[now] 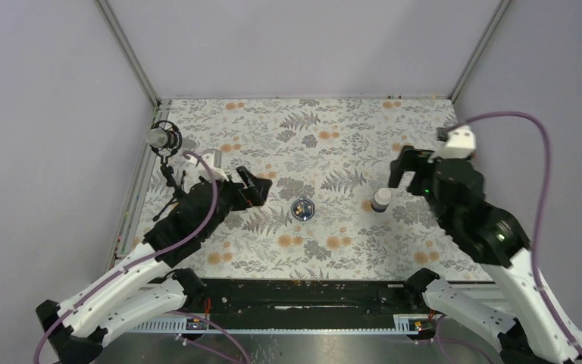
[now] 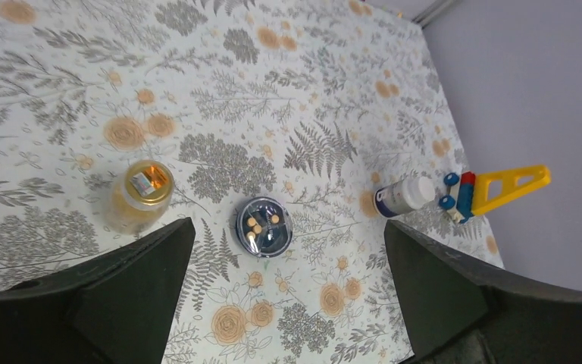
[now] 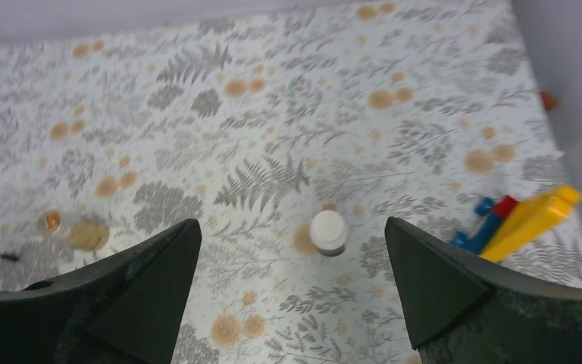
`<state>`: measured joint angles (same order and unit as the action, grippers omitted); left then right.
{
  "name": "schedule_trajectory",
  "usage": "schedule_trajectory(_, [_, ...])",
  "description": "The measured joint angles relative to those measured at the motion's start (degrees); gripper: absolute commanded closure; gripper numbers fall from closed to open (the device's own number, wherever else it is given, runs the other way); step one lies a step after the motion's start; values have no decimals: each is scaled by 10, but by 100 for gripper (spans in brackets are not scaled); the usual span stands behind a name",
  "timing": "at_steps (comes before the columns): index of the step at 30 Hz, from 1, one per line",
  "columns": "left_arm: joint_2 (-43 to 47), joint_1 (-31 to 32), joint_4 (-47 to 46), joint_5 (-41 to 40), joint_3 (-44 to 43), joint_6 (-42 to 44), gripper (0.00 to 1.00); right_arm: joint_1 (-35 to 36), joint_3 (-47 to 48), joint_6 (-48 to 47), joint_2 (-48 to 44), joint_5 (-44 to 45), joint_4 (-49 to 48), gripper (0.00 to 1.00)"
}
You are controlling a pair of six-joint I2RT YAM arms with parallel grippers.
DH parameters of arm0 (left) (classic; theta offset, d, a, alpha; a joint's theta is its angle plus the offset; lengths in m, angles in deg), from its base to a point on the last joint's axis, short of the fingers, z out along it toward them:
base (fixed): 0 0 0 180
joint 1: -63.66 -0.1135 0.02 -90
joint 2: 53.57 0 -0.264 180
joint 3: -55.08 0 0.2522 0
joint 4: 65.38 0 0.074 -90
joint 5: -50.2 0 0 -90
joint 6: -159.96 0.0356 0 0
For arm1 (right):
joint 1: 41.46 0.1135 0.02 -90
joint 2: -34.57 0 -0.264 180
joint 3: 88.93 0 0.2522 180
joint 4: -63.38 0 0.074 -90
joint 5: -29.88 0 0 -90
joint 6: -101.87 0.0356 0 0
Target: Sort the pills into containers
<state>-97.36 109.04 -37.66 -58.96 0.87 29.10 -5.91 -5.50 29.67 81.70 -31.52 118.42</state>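
Left end effector (image 2: 288,230) jaws spread, facing pills (image 2: 257,225); white-capped bottle (image 2: 398,197) label illegible.

We have two arms in white and black.
Our left arm (image 1: 132,277) and right arm (image 1: 527,284) wear white shells on the lower links and black housings higher up, and a purple cable (image 1: 500,114) runs along each. The left gripper (image 2: 288,226) and right gripper (image 3: 293,224) have dark, matte, wedge-shaped fingers (image 2: 132,292).

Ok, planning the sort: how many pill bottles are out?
2. An amber bottle left of the round dish in the left wrist view; a white-capped bottle right of it, by the toy piece.
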Motion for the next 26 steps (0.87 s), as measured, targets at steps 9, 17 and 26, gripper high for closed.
schedule_trajectory(9, [131, 0, 128, -45, -69, 32, 1, 0, 80, -21, -188, 161, 61, 1])
schedule_trajectory(17, [193, 0, 198, -41, -133, 71, 1, -1, 149, -37, -246, 184, 89, 0])
schedule_trajectory(26, [224, 0, 240, -41, -138, 71, 1, -1, 150, -36, -246, 169, 135, 1])
